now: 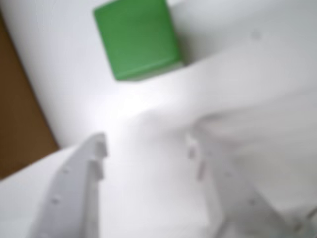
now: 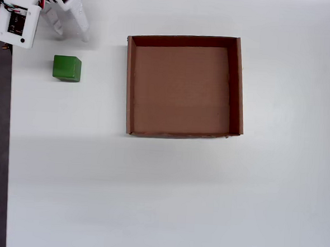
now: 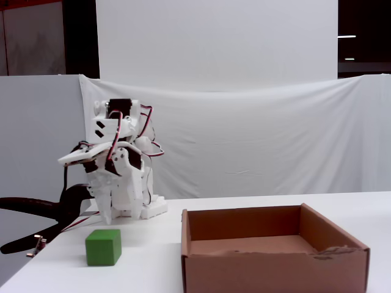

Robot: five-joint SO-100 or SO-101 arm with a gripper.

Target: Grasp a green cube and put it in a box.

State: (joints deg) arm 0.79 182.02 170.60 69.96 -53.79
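Observation:
The green cube (image 2: 66,68) sits on the white table, left of the box in the overhead view, and also shows in the fixed view (image 3: 102,247). The box (image 2: 129,88) is a shallow brown cardboard tray, empty, in the middle of the table; it also shows in the fixed view (image 3: 275,268). My gripper (image 1: 146,144) is open and empty, its two white fingers partly spread. In the wrist view the cube (image 1: 136,37) lies ahead of the fingertips, apart from them. In the overhead view the gripper (image 2: 69,32) hangs beside the cube, near the arm's base.
The table's left edge (image 2: 8,147) runs close beside the cube in the overhead view, with dark floor beyond. A brown area (image 1: 15,114) fills the wrist view's left edge; I cannot tell what it is. A white cloth backdrop (image 3: 244,140) stands behind the table.

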